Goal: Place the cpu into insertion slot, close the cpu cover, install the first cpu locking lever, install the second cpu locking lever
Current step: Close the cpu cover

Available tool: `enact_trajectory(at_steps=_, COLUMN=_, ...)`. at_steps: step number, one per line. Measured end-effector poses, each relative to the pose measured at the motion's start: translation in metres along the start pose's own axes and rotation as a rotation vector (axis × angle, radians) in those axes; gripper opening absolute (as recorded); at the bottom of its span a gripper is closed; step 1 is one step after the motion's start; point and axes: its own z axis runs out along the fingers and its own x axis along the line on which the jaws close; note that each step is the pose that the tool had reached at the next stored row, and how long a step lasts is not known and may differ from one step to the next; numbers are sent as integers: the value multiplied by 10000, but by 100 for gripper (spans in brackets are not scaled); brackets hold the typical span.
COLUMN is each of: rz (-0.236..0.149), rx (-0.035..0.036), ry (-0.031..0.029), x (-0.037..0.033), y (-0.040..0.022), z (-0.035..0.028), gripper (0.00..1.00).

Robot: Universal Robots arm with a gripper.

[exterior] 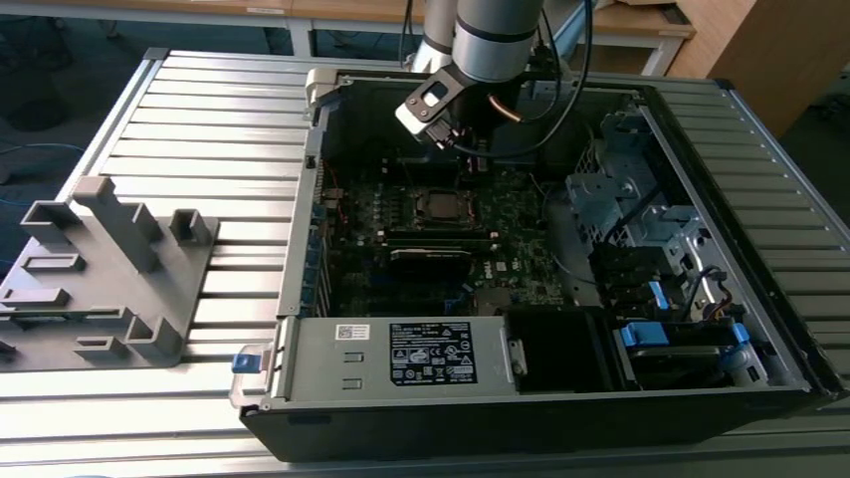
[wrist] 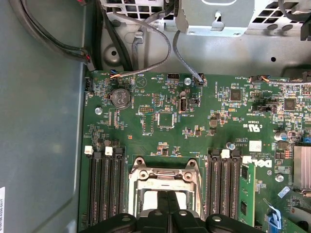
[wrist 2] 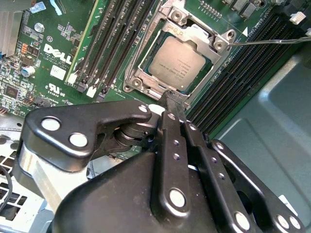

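The cpu (wrist 2: 177, 63) lies flat in the insertion slot (wrist 2: 141, 80), its dull silver top showing through the window of the cpu cover (wrist 2: 197, 33), which lies down over it. A thin silver locking lever (wrist 2: 272, 41) sticks out from the socket corner over the memory slots. My gripper (wrist 2: 174, 97) is shut with nothing between its fingers, and its tip sits at the socket's edge. In the first wrist view the gripper (wrist: 167, 195) hovers over the cpu cover (wrist: 163, 174). In the exterior view the gripper (exterior: 449, 139) hangs inside the open case above the insertion slot (exterior: 439, 205).
Black memory slots (wrist 2: 112, 39) flank the socket on both sides. The grey case wall (wrist 2: 262, 145) is close by. Cables (wrist: 146, 29) hang above the board. A power supply (exterior: 398, 358), drive cage (exterior: 638, 199) and grey fixture (exterior: 106, 269) surround the area.
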Motion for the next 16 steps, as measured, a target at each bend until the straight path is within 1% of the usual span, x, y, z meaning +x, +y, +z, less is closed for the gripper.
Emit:
enact_trajectory(at_steps=10, rz=-11, rx=0, ry=0, x=0, y=0, z=0, gripper=11)
enact_trajectory(at_steps=16, rz=-235, rx=4, ry=5, x=0, y=0, z=1, gripper=11)
